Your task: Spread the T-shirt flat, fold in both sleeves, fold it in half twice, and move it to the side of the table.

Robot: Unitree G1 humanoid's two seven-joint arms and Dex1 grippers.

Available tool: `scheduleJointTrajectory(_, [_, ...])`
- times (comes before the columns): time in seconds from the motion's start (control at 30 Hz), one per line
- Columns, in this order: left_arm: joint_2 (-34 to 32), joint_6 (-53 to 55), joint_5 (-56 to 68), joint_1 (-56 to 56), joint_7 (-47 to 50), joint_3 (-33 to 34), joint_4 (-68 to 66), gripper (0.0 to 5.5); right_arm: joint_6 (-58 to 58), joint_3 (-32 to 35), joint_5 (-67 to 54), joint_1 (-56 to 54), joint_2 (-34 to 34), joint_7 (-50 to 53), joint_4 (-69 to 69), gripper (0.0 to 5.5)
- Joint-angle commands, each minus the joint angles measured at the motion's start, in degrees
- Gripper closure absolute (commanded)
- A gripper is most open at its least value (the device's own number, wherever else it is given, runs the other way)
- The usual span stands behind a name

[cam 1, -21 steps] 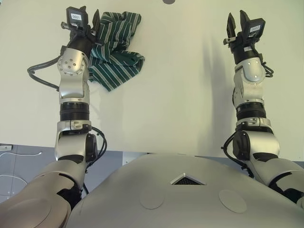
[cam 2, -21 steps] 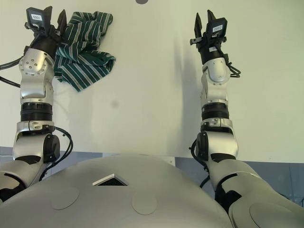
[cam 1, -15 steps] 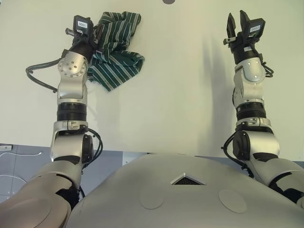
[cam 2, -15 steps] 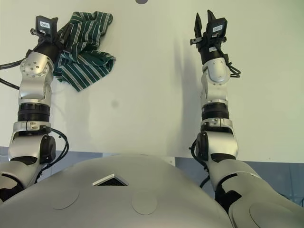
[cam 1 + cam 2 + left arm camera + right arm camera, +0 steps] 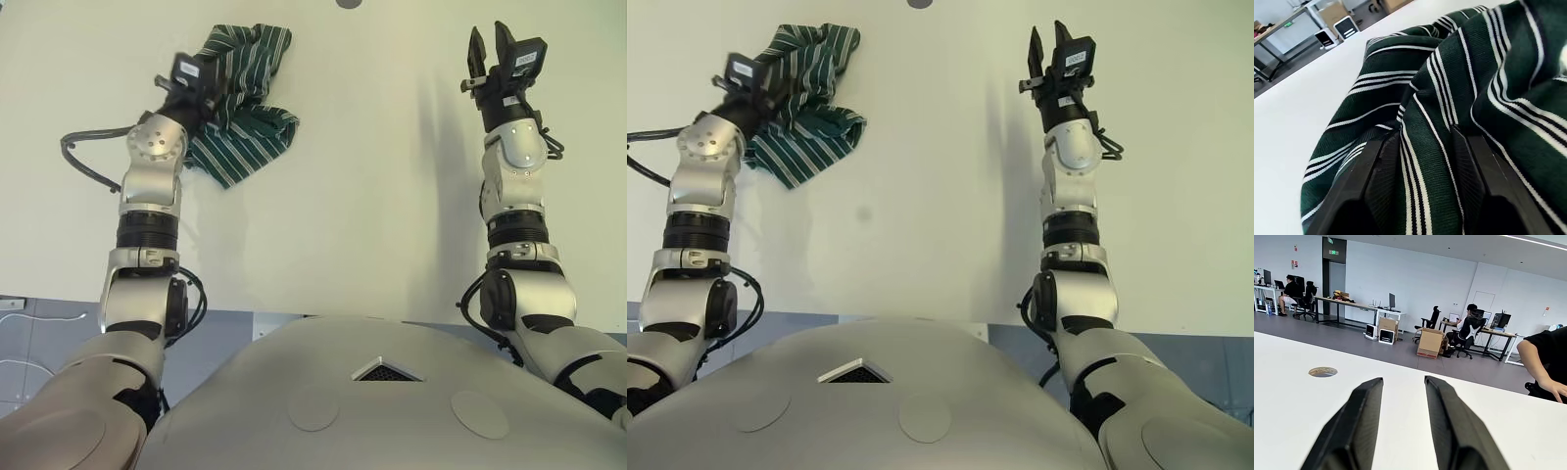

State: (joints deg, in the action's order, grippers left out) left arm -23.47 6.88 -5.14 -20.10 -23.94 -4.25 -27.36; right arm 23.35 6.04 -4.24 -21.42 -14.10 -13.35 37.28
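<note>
Swinging inward, my left pincer [image 5: 1425, 132] now noses into the crumpled striped T-shirt [image 5: 245, 127] at the far left of the table [image 5: 372, 215], fingers spread with cloth between; my right pincer [image 5: 487, 37] hovers unclenched, well apart

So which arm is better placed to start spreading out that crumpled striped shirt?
The left. Its claw is right at the T-shirt, open and straddling a fold of the fabric. The right claw hangs open over bare table, well off to the other side.
</note>
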Motion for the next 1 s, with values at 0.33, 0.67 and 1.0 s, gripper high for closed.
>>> scheduleJointTrajectory(0.33, [2.5, -25.5, -3.5, -1.6, -30.5, -25.3, -0.1, 3.63, -9.5, -15.6, 2.0, 2.1, -9.4, -30.4, -17.0, 3.92])
scheduleJointTrajectory(0.67, [-13.4, -13.2, 15.0, 16.9, -27.0, -8.5, 44.9, 3.63, -28.7, -19.2, -5.5, 11.7, -19.2, -43.0, -44.7, 3.92])
scheduleJointTrajectory(1.0, [-18.7, -9.6, -5.8, 24.4, -21.6, -14.7, 38.3, 3.63, -22.8, -25.3, 12.0, 6.3, -18.3, -33.1, -24.0, 3.92])
